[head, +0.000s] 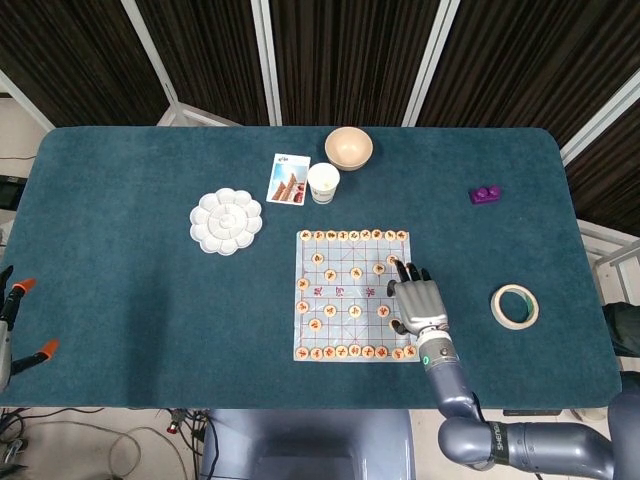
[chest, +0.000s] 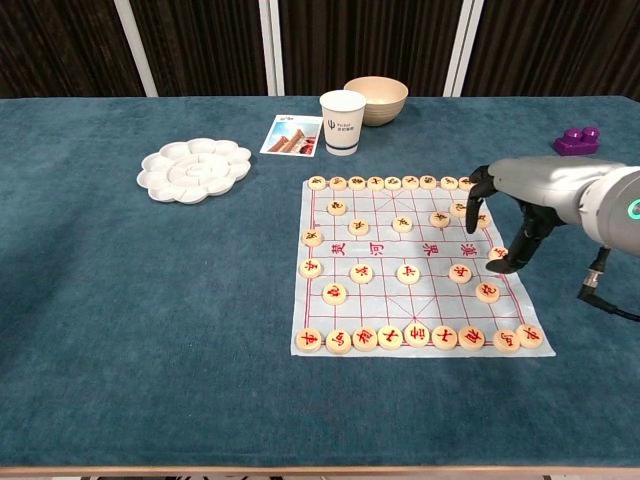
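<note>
We see our right hand (head: 416, 302) hovering over the right edge of the white paper Chinese-chess board (head: 352, 296), fingers spread and curled downward, holding nothing. In the chest view the hand (chest: 510, 215) hangs above the round wooden chess pieces (chest: 460, 271) near that edge, its fingertips (chest: 472, 226) close to the pieces; we cannot tell whether any of them touches. The board lies flat at the middle of the teal felt-covered bench (head: 130, 290). Our left hand shows only at the far left edge of the head view.

Behind the board stand a white paper cup (head: 323, 183), a beige bowl (head: 349, 148) and a picture card (head: 287, 180); a white flower-shaped palette (head: 226, 221) lies to the left. A roll of tape (head: 514, 306) lies right of the hand, and a purple toy block (head: 485, 194) sits further back.
</note>
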